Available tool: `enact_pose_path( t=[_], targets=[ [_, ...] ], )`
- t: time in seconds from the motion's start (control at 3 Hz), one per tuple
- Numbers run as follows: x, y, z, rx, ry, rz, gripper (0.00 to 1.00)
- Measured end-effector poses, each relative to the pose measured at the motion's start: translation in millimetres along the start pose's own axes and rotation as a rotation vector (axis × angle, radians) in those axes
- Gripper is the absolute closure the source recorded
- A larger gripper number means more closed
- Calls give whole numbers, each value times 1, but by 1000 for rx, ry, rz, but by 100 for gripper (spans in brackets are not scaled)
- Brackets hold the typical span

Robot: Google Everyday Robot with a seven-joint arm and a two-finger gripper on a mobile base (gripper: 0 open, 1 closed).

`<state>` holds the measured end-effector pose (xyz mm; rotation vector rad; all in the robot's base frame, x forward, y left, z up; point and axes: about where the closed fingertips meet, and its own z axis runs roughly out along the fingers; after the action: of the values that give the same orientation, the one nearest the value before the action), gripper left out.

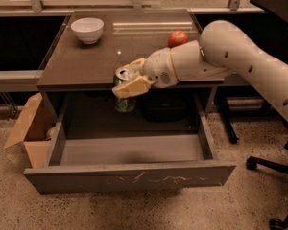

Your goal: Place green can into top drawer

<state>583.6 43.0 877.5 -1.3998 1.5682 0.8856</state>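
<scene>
The end effector (125, 78) is closed on the can (125, 103), its tan fingers (133, 86) clamped across the can's upper part. The can hangs upright just off the near edge of the counter (81, 63), over the far part of the drawer (129, 177), which is pulled open. The white arm (230, 51) reaches in from the right. A white bowl (87, 29) sits far left on the counter and an apple (177, 38) far right. A cardboard box (25, 131) stands on the floor at left.
</scene>
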Motion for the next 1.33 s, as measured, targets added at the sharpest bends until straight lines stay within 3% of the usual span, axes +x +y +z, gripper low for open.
enact_pose_path(
  t=[0.67,1.33],
  targets=[
    [14,9,15,-37,40,2,100],
    [89,30,42,-70,95,29,100]
  ],
)
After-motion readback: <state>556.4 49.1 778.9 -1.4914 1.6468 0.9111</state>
